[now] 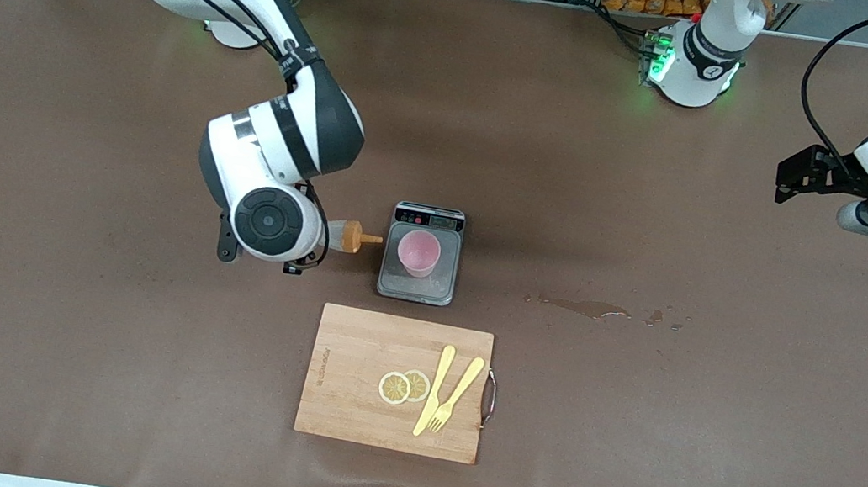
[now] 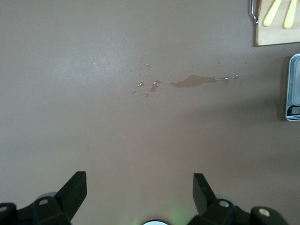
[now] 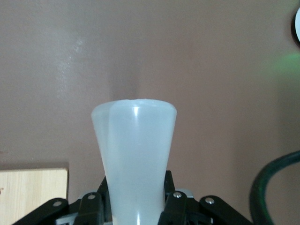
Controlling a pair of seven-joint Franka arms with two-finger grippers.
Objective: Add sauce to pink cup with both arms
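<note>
Sauce [image 1: 351, 235] beside pink cup [image 1: 419, 253]

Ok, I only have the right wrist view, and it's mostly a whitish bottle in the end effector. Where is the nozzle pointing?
Observer: The sauce is held sideways, with its orange nozzle aimed at the pink cup but short of the rim.
Operator: Where is the cup standing?
Observer: Upright on the grey scale, farther from the front camera than the cutting board.
Operator: And the other arm?
Observer: The left end effector waits open over bare table near a spill.
</note>
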